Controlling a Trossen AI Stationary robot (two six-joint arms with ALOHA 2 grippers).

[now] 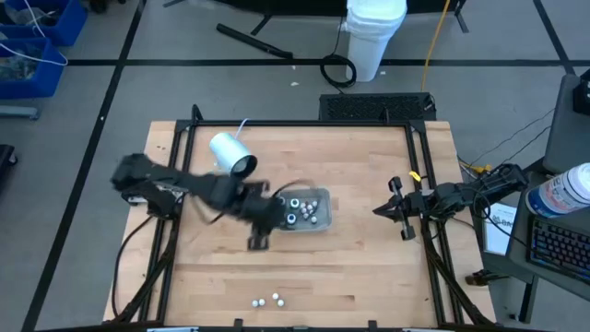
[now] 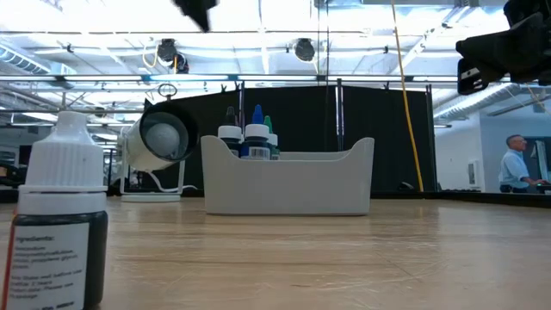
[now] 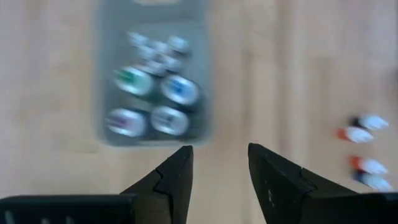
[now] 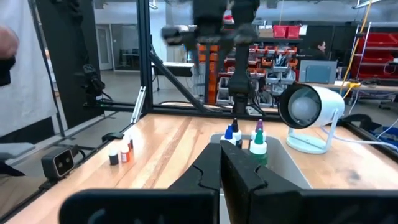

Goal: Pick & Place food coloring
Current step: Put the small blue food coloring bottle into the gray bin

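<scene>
The food coloring bottles are in two groups. Several stand in the shallow grey tray (image 1: 318, 221), showing as dark rounds with white and teal tops (image 1: 297, 208) (image 3: 155, 99) (image 2: 250, 139) (image 4: 249, 140). Four stand loose near the table's front edge (image 1: 267, 301) (image 3: 365, 149) (image 4: 121, 152). One of these stands close to the low camera (image 2: 60, 215). My left gripper (image 1: 275, 219) (image 3: 221, 165) is open and empty above the table, just left of the tray. My right gripper (image 1: 378, 210) (image 4: 221, 163) is shut and empty at the table's right side, pointing toward the tray.
A white-and-grey cylinder with a cord (image 1: 232, 153) (image 2: 159, 138) (image 4: 308, 109) lies on the table behind and left of the tray. Bare wood lies between the tray and the loose bottles. A person (image 2: 514, 164) stands in the room beyond the table.
</scene>
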